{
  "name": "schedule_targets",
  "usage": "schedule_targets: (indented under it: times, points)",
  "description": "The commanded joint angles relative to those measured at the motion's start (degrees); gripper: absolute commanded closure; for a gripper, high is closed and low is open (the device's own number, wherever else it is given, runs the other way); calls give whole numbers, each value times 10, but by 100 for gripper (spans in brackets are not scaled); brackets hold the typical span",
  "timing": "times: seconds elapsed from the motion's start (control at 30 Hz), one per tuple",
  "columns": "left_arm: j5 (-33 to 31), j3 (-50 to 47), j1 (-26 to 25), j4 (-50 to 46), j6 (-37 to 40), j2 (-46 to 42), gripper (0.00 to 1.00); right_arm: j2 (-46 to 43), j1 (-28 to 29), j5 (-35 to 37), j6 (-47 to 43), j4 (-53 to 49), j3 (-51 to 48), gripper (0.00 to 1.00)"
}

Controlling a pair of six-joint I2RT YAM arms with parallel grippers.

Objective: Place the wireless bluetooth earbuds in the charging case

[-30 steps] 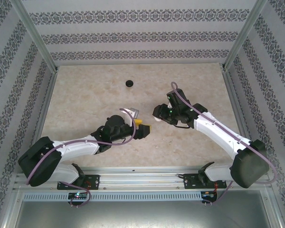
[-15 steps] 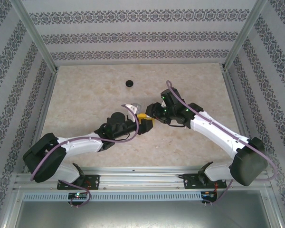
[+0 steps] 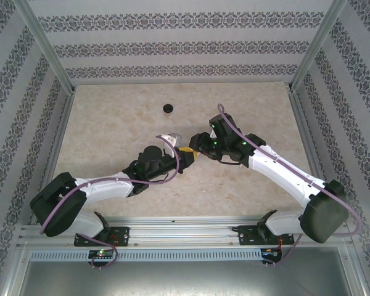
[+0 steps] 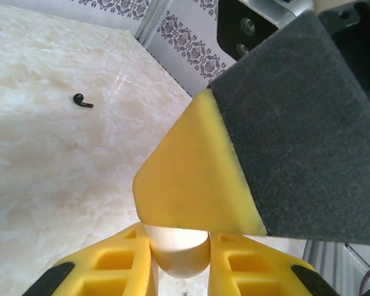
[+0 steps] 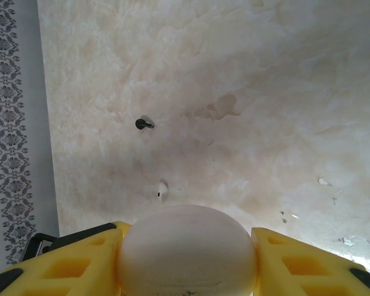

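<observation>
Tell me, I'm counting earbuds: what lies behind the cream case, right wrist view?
A black earbud and a white earbud on the table; the spot beneath the cream case is covered.

Your left arm point(image 3: 105, 185): stretched low toward the centre of the table point(image 3: 98, 117), left gripper point(image 3: 186, 159) clamped on a white case point(image 5: 186, 250). Your right arm point(image 3: 283, 172): elbow bent, right gripper point(image 3: 196, 150) meeting the left there, fingers also pressed against the case.

Beige marbled stone tabletop point(image 3: 111, 123) at centre; white wallpapered wall with dark floral bands point(image 3: 185, 46) at twelve o'clock; silver aluminium rail point(image 3: 185, 233) at six.
</observation>
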Motion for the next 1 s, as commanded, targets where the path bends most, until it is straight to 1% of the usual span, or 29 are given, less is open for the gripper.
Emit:
schedule_targets:
  times: [0.0,0.07,0.1,0.17,0.27,0.37,0.47,0.57,0.63,0.73,0.8,0.87,0.97]
  points:
    - [22,-5,-1,49,1,-15,81,-11,14,-2,-13,14,18,48]
    - [22,-6,2,42,-1,-23,81,-16,14,-5,-27,15,24,37]
    - [21,-8,4,39,-3,-27,82,-22,14,-3,-40,13,29,34]
    - [27,-11,11,33,-10,-38,82,-40,11,4,-70,6,41,30]
    - [43,-19,28,22,-27,-60,83,-80,-3,4,-111,2,48,28]
    - [79,-17,51,4,-44,-86,84,-122,-35,-30,-141,9,41,28]
    - [120,-9,71,-18,-58,-117,84,-154,-68,-91,-166,34,24,30]
    - [157,-3,89,-29,-73,-141,85,-165,-84,-148,-184,52,13,32]
    - [185,1,101,-24,-92,-151,85,-164,-84,-183,-188,69,10,34]
    - [221,4,111,6,-129,-159,85,-156,-87,-226,-162,124,-5,33]
    - [239,7,115,27,-156,-159,85,-152,-95,-260,-113,210,-33,33]
    - [256,13,117,44,-176,-156,85,-146,-98,-275,-83,267,-52,33]
    - [279,23,117,63,-199,-150,85,-132,-96,-299,-79,284,-51,34]
